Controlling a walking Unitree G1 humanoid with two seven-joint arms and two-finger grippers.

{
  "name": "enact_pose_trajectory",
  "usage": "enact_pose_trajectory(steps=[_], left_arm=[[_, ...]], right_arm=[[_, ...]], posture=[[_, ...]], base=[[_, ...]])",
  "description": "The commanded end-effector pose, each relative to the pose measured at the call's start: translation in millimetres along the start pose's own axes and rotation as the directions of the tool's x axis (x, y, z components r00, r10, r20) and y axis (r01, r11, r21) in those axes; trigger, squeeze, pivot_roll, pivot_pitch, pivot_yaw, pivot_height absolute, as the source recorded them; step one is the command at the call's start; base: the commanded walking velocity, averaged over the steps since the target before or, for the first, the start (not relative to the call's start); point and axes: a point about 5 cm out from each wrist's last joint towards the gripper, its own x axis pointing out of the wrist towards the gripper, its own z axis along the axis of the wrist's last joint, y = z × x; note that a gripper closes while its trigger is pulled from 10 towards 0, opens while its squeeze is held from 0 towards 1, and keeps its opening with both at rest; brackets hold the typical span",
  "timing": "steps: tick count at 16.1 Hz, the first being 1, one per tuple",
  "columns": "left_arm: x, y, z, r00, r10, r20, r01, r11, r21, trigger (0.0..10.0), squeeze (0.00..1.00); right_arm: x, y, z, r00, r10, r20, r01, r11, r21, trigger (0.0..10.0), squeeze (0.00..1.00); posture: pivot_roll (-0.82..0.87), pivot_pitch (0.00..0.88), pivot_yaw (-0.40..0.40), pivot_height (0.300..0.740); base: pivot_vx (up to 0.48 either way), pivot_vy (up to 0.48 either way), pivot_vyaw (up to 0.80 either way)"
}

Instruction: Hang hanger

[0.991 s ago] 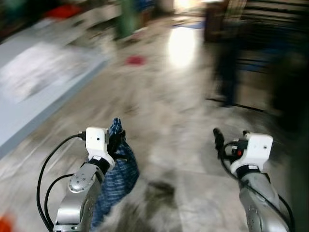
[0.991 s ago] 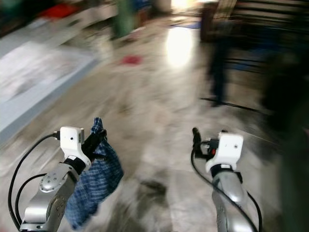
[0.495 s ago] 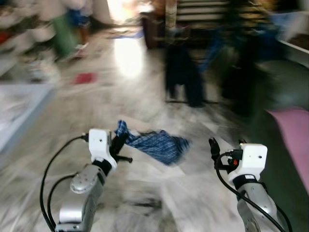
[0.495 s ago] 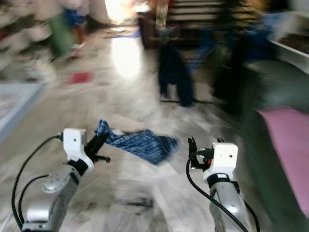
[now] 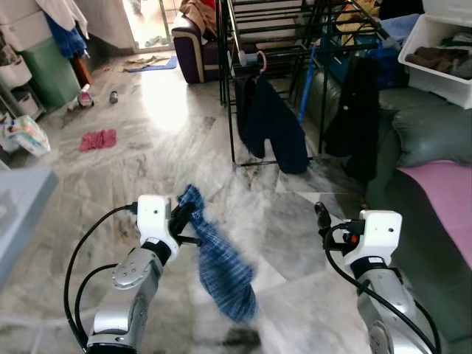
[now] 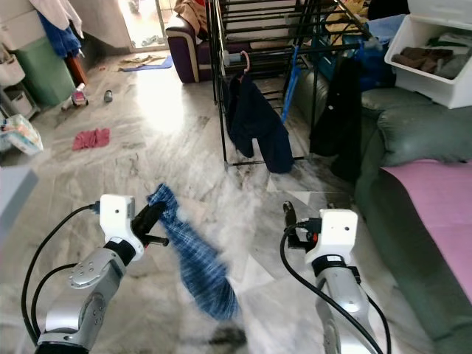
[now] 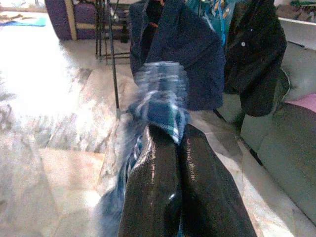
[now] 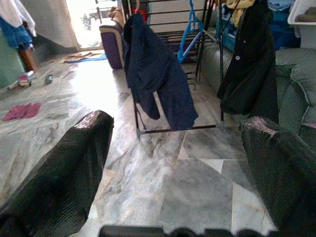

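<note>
Since my left gripper point(image 5: 184, 218) is clamped on the swinging blue cloth point(image 5: 221, 269) and my right gripper point(image 5: 321, 218) is open and empty, I'd walk slowly toward the rack point(image 5: 274, 44) at 12 o'clock.

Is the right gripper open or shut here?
Open. The right gripper has its two fingers spread wide apart with floor showing between them.

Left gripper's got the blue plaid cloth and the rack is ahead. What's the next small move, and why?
Probably walk forward toward the black drying rack. The left gripper is shut on the blue plaid cloth, which dangles well short of the rack, where a dark jacket hangs.
</note>
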Motion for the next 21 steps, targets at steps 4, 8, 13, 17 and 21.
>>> enact_pose_trajectory(steps=[4,8,13,17,21], left_arm=[[7.6,-10.1,8,0.999,-0.019,0.038,0.018,1.000,0.014,10.0,0.00],[9.5,-12.2,7,0.999,-0.012,0.034,0.012,1.000,0.018,10.0,0.00],[11.9,-17.1,3,1.000,-0.005,0.020,0.005,1.000,0.014,10.0,0.00],[14.8,-23.1,3,1.000,-0.010,0.017,0.009,1.000,0.027,10.0,0.00],[14.4,-23.2,3,1.000,-0.003,0.010,0.003,0.999,0.032,10.0,0.00]], right_arm=[[1.6,-4.7,0,1.000,-0.015,0.000,0.015,1.000,-0.011,10.0,0.00],[3.2,-2.7,1,1.000,-0.005,-0.001,0.005,1.000,-0.014,10.0,0.00],[7.3,2.1,5,1.000,0.022,0.015,-0.021,0.999,-0.032,10.0,0.00],[9.1,4.3,7,0.999,0.035,0.020,-0.035,0.999,-0.037,10.0,0.00],[11.2,4.9,8,0.999,0.033,0.021,-0.032,0.999,-0.042,10.0,0.00]], posture=[[-0.08,0.031,0.035,0.740],[-0.08,0.044,0.025,0.740],[-0.08,0.058,0.016,0.740],[-0.09,0.063,0.011,0.740],[-0.08,0.068,0.007,0.740]], base=[[0.386,0.231,0.00],[0.478,0.000,0.00],[0.480,0.000,0.00],[0.480,0.000,0.00],[0.480,0.000,0.00]])
